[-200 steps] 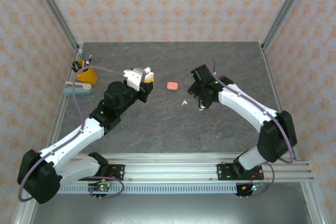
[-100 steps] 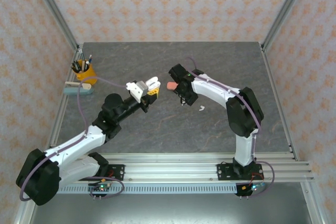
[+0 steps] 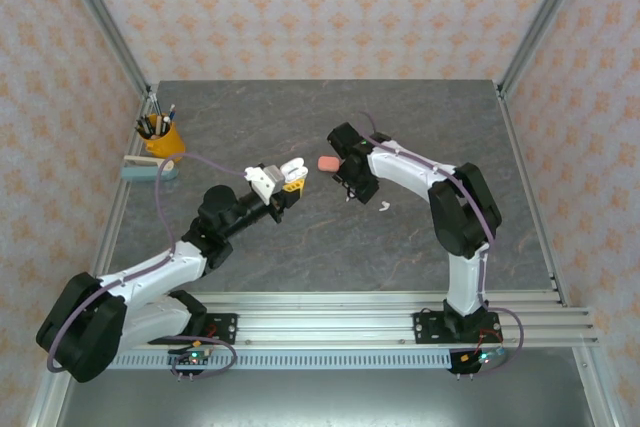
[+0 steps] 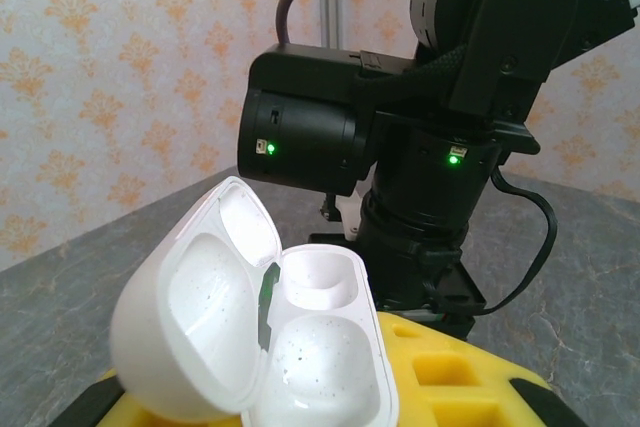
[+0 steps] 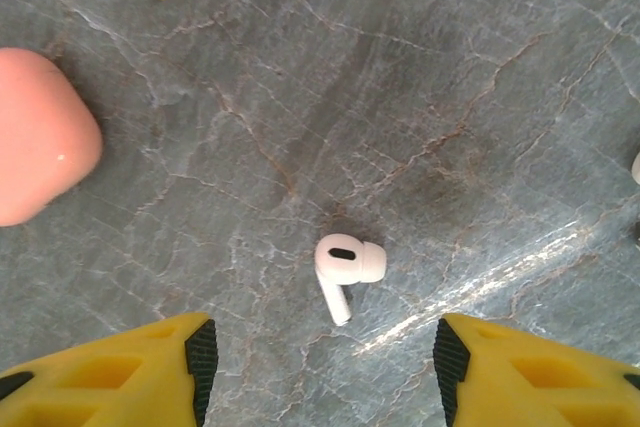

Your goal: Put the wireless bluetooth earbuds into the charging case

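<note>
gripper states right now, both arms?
Left gripper: shut on the open white case.
Right gripper: open, holding nothing, over a white earbud.

**Bright, even light; soft shadows**

In the top view you have diffuse light from above, leaving only faint shadows on the table [image 3: 400, 247]. Your right wrist view is sharp, with a pale sheen streak at lower right and a small shadow beside the white earbud [image 5: 345, 265]. In the left wrist view, the charging case [image 4: 200, 337] is bright and the wallpaper [image 4: 100, 97] at upper left is soft.
</note>
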